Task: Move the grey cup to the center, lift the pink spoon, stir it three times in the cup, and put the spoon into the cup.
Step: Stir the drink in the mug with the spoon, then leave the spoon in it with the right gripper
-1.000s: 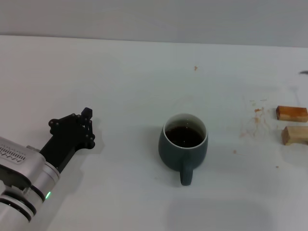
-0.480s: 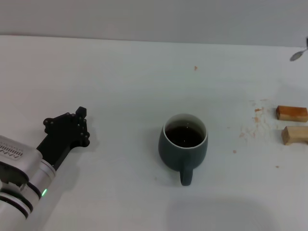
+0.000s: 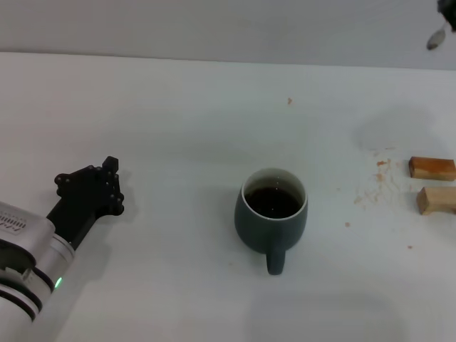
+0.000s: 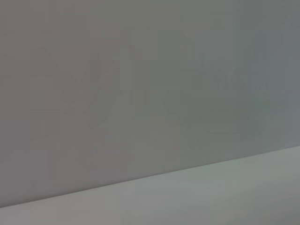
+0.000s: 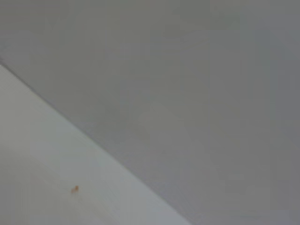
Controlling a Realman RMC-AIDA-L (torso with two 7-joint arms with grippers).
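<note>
Counter [image 3: 178, 107] white against a grey wall [image 3: 214, 25]; we see the grey cup [image 3: 271, 217] mid-counter, well right of our left claw [image 3: 107, 189], which is shut. Spoon bowl [image 3: 436, 38] hangs top right.

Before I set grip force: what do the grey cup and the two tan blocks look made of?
The grey cup looks like glazed ceramic: smooth dark blue-grey outside, pale cream inner wall, thick rounded rim, dark liquid inside. The two tan blocks look like bare wood: matte, with orange-brown faces, and crumbs on the table nearby.
</note>
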